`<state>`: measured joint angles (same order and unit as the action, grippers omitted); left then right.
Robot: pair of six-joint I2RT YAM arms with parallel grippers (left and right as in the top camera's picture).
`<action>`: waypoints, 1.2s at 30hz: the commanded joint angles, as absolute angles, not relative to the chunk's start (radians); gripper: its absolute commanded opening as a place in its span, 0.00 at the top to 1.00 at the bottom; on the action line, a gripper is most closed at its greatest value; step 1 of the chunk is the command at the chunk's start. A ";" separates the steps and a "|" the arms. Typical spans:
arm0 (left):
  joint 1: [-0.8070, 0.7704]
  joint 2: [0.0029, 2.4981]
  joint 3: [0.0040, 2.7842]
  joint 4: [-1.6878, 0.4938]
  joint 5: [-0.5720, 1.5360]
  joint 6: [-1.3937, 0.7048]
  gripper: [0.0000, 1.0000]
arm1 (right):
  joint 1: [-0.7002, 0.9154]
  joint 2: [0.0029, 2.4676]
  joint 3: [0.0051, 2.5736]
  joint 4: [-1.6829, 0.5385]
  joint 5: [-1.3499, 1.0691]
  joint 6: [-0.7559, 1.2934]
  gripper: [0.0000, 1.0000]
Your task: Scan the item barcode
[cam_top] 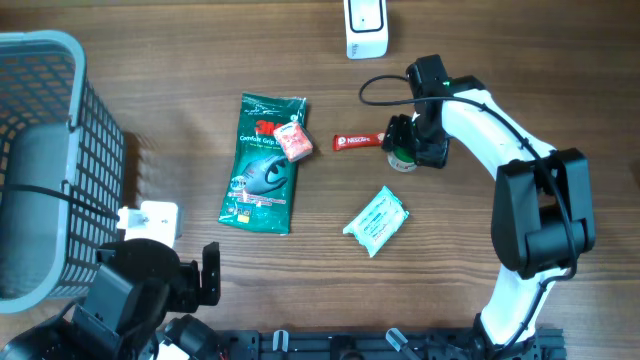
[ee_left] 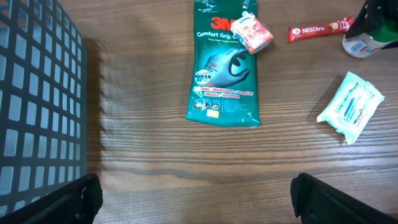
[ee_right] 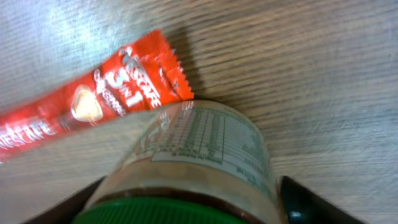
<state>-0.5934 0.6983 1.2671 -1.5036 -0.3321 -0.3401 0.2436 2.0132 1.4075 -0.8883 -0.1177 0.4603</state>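
A small jar [cam_top: 403, 159] with a green lid and a printed label stands on the wooden table, right of centre. My right gripper [cam_top: 405, 150] has come down over it. In the right wrist view the jar [ee_right: 199, 155] fills the space between the two black fingers, which stand open on either side of it near the lid. The label side towards the camera shows a nutrition table; no barcode can be made out. My left gripper [ee_left: 196, 186] stands wide open over bare wood at the front left, holding nothing.
A red Nescafe sachet [cam_top: 358, 141] lies against the jar's left side. Further left lie a green 3M glove pack [cam_top: 265, 165] with a small red-and-white packet [cam_top: 293, 141] on it. A pale wipes packet [cam_top: 376, 220], a white device [cam_top: 366, 28] and a grey basket [cam_top: 40, 170] are around.
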 commanded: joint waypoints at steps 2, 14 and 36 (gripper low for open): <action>-0.590 0.693 1.270 -1.501 -0.341 -0.352 0.00 | 0.243 2.031 1.457 -0.948 -0.017 0.325 0.01; -0.590 0.693 1.270 -1.502 -0.341 -0.353 0.00 | 0.244 2.035 1.562 -1.048 -0.080 0.642 0.00; -0.590 0.693 1.270 -1.502 -0.341 -0.353 0.00 | 0.221 2.085 1.646 -1.199 -0.228 0.496 0.44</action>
<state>-0.5934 0.6983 1.2671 -1.5032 -0.3325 -0.3401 0.2348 2.1086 1.5612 -1.1202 -0.1455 0.5861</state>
